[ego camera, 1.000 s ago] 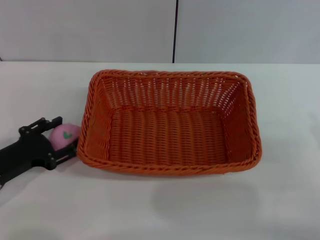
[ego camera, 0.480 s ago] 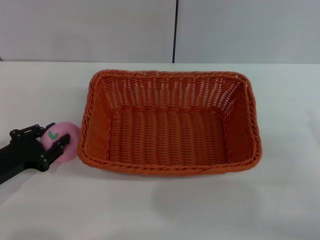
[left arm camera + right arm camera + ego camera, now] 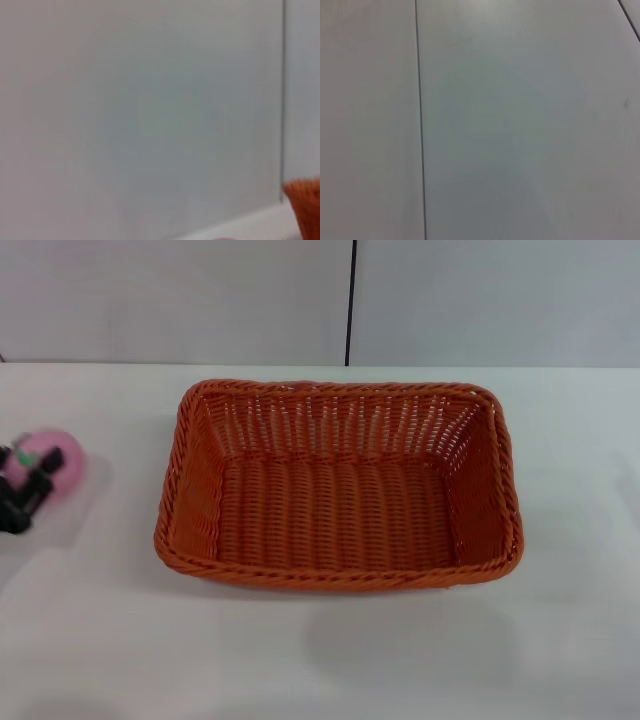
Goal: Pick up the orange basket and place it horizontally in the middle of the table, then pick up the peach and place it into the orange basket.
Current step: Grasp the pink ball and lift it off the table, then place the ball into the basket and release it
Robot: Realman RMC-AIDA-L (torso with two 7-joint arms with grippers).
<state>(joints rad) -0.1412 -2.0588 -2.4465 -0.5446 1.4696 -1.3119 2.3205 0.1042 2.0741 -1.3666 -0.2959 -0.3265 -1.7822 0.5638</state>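
Since the earlier frame we have lifted the peach [image 3: 48, 457] up and away from the basket [image 3: 338, 485], our left gripper [image 3: 25, 483] clamped around it at the table's [image 3: 320, 650] left edge. Basket sits centred, lengthwise; dropping the peach in remains.

The table [image 3: 330, 650] was a plain white flat top running up to a pale wall at its far edge. The orange basket [image 3: 340, 485] sat directly on it, near the middle, long side parallel to the front edge and open side up. The remaining surface showed only soft shadows.
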